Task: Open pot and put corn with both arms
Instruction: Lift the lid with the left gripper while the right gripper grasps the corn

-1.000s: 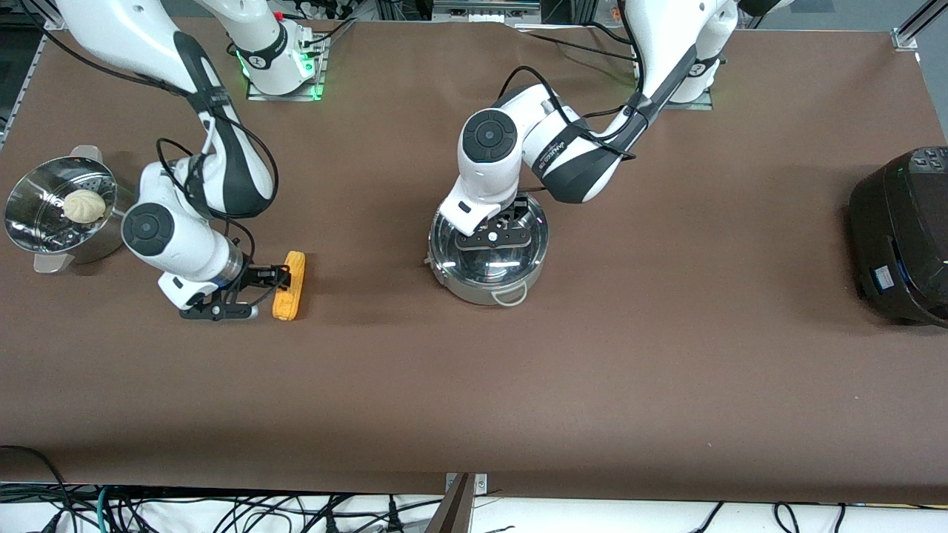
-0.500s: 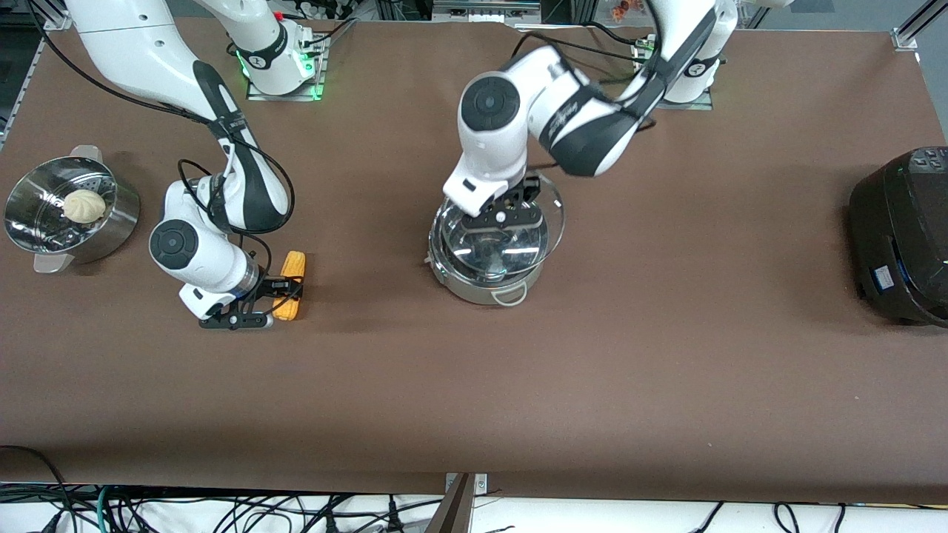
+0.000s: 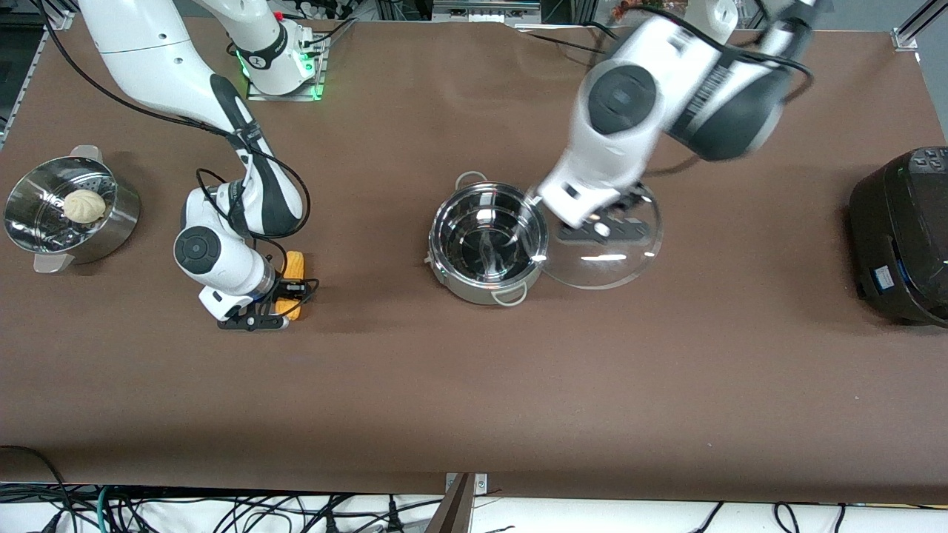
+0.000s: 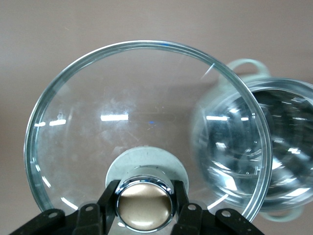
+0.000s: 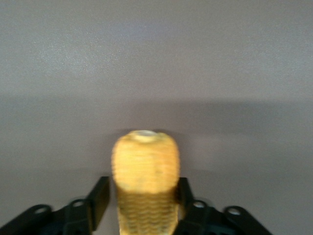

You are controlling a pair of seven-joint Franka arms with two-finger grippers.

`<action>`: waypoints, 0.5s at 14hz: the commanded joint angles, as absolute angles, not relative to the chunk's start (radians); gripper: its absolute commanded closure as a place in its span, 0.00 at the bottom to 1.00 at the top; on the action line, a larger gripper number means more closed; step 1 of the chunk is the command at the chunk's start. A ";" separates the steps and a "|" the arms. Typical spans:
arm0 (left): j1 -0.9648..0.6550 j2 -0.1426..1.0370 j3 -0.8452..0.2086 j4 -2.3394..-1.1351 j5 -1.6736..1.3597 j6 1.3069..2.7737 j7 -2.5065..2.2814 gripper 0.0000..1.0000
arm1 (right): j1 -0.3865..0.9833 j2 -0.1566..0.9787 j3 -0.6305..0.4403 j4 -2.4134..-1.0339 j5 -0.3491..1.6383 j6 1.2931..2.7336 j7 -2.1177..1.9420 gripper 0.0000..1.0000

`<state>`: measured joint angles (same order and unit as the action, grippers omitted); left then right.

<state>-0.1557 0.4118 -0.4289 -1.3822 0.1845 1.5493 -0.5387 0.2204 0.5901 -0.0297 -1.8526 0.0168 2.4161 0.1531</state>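
The steel pot (image 3: 481,295) stands open at the table's middle, and its inside (image 4: 288,147) holds nothing. My left gripper (image 3: 601,222) is shut on the tan knob (image 4: 145,208) of the clear glass lid (image 3: 607,263). It holds the lid (image 4: 122,107) in the air over the table, beside the pot toward the left arm's end. The yellow corn (image 3: 295,263) lies on the table toward the right arm's end. My right gripper (image 3: 292,290) is down at it, with its fingers closing in from both sides of the cob (image 5: 145,166).
A steel steamer pot (image 3: 44,248) with a white bun (image 3: 83,205) stands at the right arm's end. A black cooker (image 3: 903,237) sits at the left arm's end of the table.
The left arm lifted the lid off the pot and swung it toward its own end. The right gripper came down to the corn and its fingers closed in on it.
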 commanded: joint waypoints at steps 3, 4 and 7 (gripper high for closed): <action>0.039 0.393 -0.440 -1.427 0.202 1.523 -0.168 1.00 | 0.224 0.595 -0.028 -1.833 0.037 2.407 0.153 0.87; 0.079 0.397 -0.440 -1.433 0.202 1.523 -0.120 1.00 | 0.225 0.580 -0.026 -1.826 0.052 2.372 0.150 0.87; 0.208 0.391 -0.439 -1.563 0.206 1.650 0.046 1.00 | 0.225 0.526 -0.023 -1.676 0.057 2.101 0.146 0.86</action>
<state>0.1258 0.4160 -0.4214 -1.4666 0.1849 1.5681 -0.0570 0.2220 0.5729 -0.0270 -1.7783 0.0346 2.2769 0.1533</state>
